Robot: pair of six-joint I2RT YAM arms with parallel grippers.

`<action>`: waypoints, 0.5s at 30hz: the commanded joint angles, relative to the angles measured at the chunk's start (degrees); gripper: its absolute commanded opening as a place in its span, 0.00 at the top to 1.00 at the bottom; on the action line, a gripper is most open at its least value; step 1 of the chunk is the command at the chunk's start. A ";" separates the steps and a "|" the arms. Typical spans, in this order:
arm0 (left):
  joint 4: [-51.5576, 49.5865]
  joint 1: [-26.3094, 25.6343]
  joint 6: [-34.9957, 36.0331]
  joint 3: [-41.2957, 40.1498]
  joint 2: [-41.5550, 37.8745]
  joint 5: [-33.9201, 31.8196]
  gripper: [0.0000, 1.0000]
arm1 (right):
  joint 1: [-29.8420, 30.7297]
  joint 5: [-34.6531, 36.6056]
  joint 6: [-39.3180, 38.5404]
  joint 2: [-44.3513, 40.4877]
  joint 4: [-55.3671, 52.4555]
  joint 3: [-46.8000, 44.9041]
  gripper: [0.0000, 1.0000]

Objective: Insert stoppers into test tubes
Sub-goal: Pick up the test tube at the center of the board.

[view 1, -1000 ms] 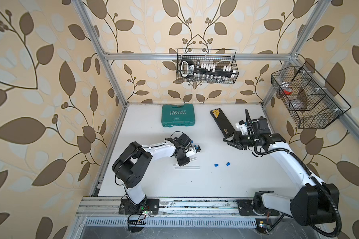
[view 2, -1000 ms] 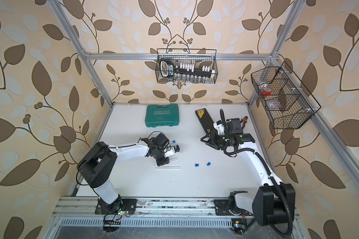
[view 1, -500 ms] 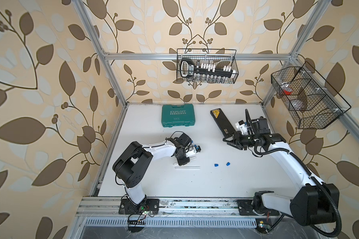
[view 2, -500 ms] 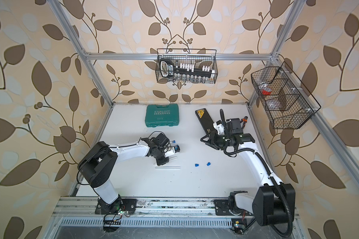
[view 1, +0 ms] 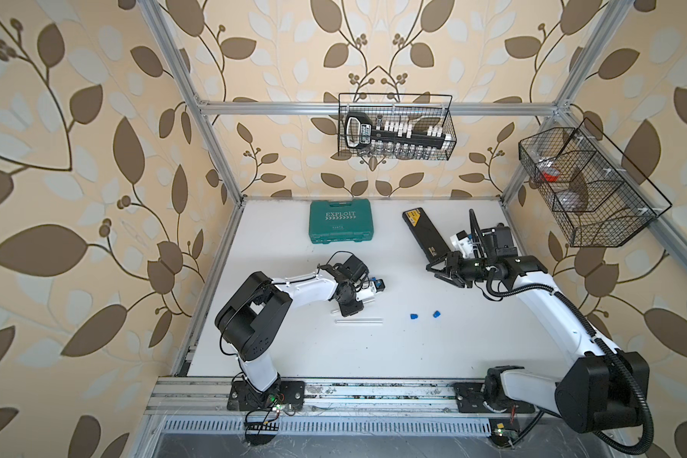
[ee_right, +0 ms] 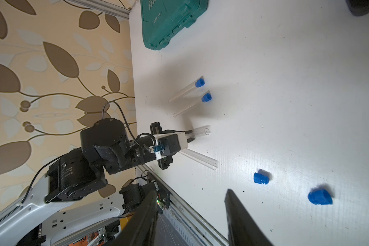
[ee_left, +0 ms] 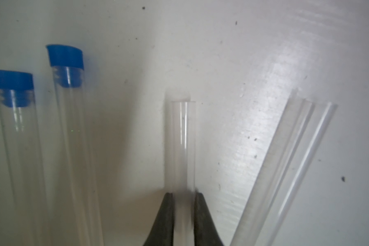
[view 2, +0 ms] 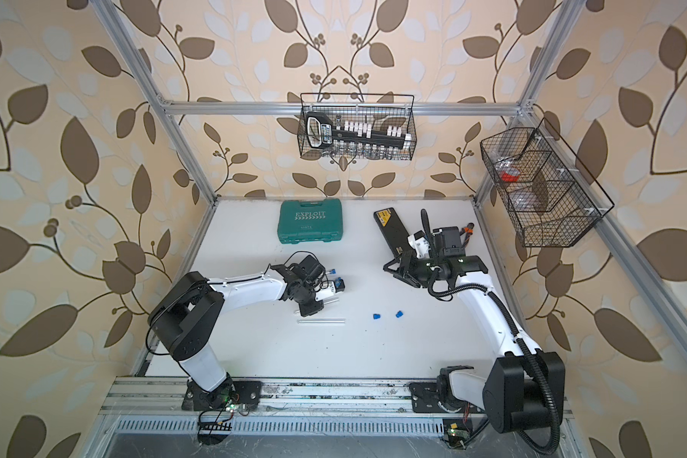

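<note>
In the left wrist view my left gripper (ee_left: pixel 183 194) is shut on an open clear test tube (ee_left: pixel 182 136) that lies on the white table. Two test tubes with blue stoppers (ee_left: pixel 65 56) (ee_left: pixel 12 78) in their mouths lie to one side of it, and another open test tube (ee_left: pixel 290 170) lies to the other side. In both top views that open tube (view 1: pixel 358 320) (view 2: pixel 321 320) lies just in front of the left gripper (view 1: pixel 352 305). Two loose stoppers (view 1: pixel 413 316) (view 1: pixel 436 313) sit mid-table. My right gripper (view 1: pixel 437 269) (ee_right: pixel 192 213) hangs open and empty, well behind them.
A green tool case (view 1: pixel 342 221) lies at the back of the table and a black case (view 1: pixel 425 236) lies next to the right arm. Wire baskets hang on the back wall (view 1: pixel 395 127) and the right wall (view 1: pixel 583 186).
The left gripper has closed onto the open test tube. The right gripper's jaws have spread a little wider. Neither arm has visibly shifted.
</note>
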 commanded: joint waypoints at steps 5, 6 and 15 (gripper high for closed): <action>4.17 -0.26 1.61 -1.84 -11.24 8.73 0.91 | 2.30 0.17 0.42 0.69 -0.30 1.59 0.49; 4.74 -0.23 2.03 -2.21 -12.21 10.74 0.91 | 3.46 0.60 0.79 0.97 0.04 1.64 0.48; 10.08 -0.25 3.09 -4.59 -17.58 18.98 0.91 | 15.16 1.72 5.00 5.13 4.35 2.45 0.44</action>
